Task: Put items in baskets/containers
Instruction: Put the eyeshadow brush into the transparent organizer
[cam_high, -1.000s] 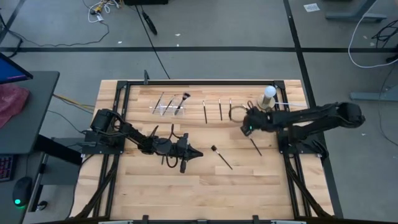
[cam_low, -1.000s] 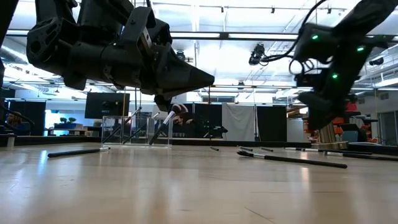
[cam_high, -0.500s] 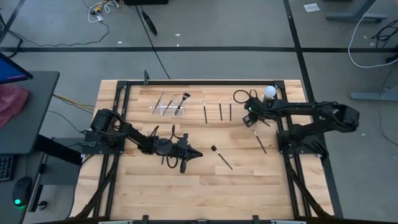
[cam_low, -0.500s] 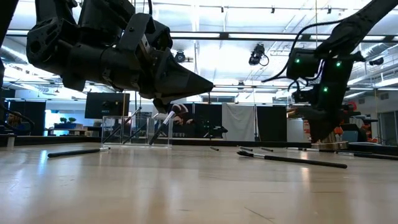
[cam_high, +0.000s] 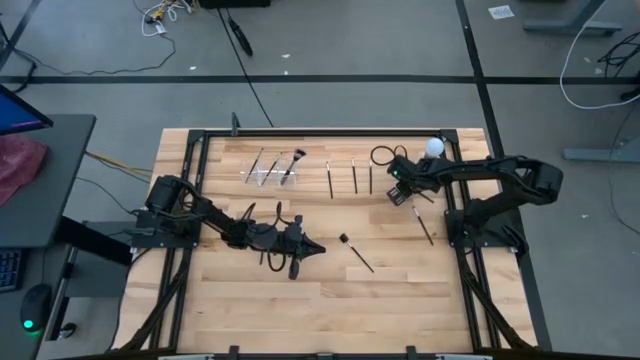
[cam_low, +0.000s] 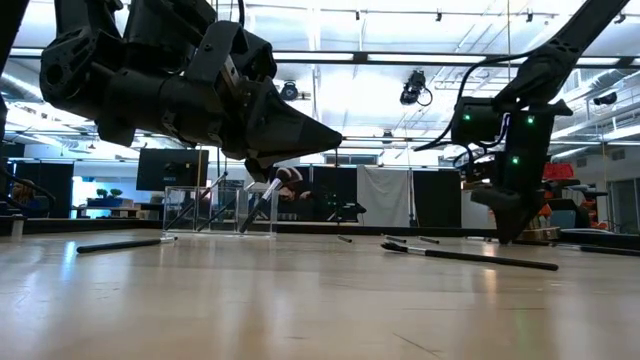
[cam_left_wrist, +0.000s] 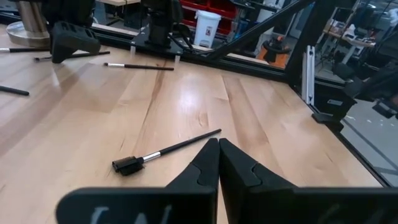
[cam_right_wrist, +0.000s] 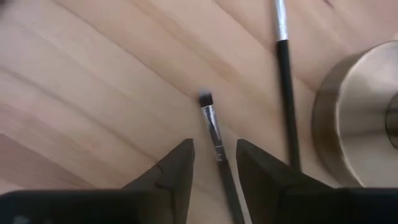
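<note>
Right wrist view: right gripper (cam_right_wrist: 214, 165) part-open, a brush (cam_right_wrist: 216, 142) between its fingers, unheld, beside metal base (cam_right_wrist: 360, 118) | high view only: clear holder (cam_high: 268, 170) well apart from base | left gripper (cam_left_wrist: 218, 163) closed, empty.

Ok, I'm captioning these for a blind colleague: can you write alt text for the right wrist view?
The right gripper hangs just above the wooden table, jaws open on either side of a thin makeup brush lying flat, not yet gripped. A second brush lies beside it, next to a round brass-coloured base.
</note>
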